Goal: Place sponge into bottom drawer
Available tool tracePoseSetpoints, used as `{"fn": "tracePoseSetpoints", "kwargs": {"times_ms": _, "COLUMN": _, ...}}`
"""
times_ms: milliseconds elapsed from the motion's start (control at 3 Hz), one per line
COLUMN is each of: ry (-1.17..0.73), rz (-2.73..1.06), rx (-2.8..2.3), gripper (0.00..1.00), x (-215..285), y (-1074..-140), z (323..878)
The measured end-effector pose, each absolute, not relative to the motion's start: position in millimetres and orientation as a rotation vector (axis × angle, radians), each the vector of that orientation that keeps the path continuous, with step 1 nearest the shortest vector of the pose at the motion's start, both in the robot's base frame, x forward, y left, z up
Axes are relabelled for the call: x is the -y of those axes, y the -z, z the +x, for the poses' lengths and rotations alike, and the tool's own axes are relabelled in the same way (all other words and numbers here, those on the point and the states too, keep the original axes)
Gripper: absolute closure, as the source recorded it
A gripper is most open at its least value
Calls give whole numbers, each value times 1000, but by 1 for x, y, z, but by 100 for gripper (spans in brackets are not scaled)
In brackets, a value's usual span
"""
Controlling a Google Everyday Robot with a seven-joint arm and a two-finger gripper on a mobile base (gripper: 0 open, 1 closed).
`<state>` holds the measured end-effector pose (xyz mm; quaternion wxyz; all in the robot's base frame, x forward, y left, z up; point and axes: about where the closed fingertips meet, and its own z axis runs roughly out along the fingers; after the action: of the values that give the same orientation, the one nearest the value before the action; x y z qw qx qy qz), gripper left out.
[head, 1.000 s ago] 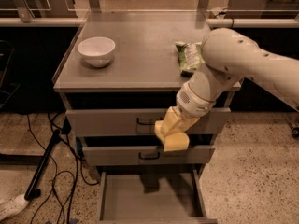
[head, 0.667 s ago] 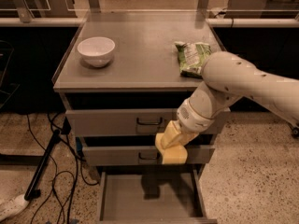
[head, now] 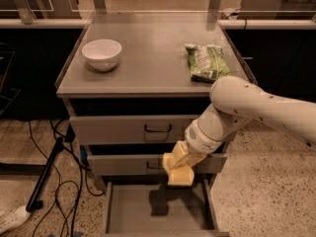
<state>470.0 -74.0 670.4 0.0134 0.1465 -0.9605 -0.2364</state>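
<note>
My gripper (head: pixel 177 168) hangs in front of the middle drawer, just above the back of the open bottom drawer (head: pixel 148 211). It is shut on the sponge (head: pixel 181 177), a pale-yellow block at its lower tip. The sponge is held in the air over the drawer's flat grey floor and casts a shadow on it. The white arm comes in from the right and hides part of the two upper drawer fronts.
A white bowl (head: pixel 101 54) stands at the left on the cabinet top (head: pixel 148 68) and a green crinkly bag (head: pixel 206 61) lies at the right. The two upper drawers (head: pixel 123 130) are closed. Cables and a dark stand (head: pixel 47 174) lie on the floor at the left.
My gripper has moved down and a little left with the sponge, from in front of the top drawer to just above the open bottom drawer.
</note>
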Motion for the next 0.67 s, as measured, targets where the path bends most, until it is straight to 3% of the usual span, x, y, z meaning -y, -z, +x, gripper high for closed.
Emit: {"fn": "tracePoseSetpoints", "kwargs": {"times_ms": 667, "ry": 842, "rz": 228, "rx": 2925, "gripper": 100, "x": 34, "y": -593, "z": 445}}
